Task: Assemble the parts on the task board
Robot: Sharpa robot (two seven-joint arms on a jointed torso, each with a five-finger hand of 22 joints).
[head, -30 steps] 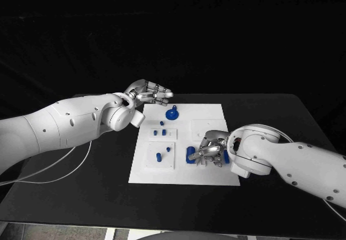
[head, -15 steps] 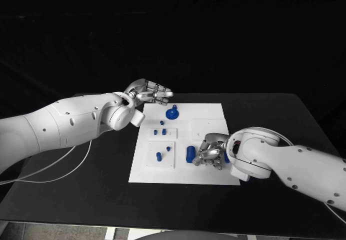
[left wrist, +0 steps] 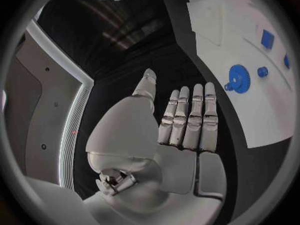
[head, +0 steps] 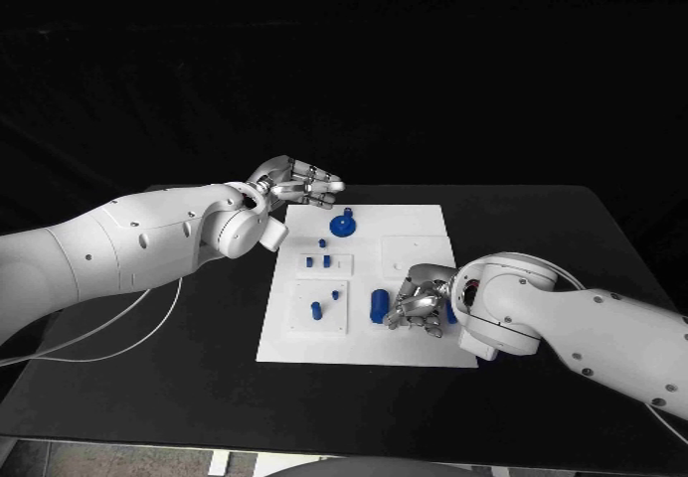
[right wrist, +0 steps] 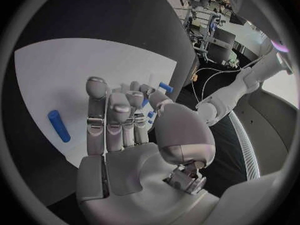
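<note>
Right hand (head: 418,301) fingers curled over task board (head: 416,221), hold unclear; blue cylinder (head: 379,302) beside fingertips looks light, rigid, slippery; pinch mid-length.

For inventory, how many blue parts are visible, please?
8: gear, peg beside it, middle pair, near pair, cylinder, piece by right hand; more may hide.

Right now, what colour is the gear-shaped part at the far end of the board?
Blue; the gear shows best in the left wrist view.
</note>
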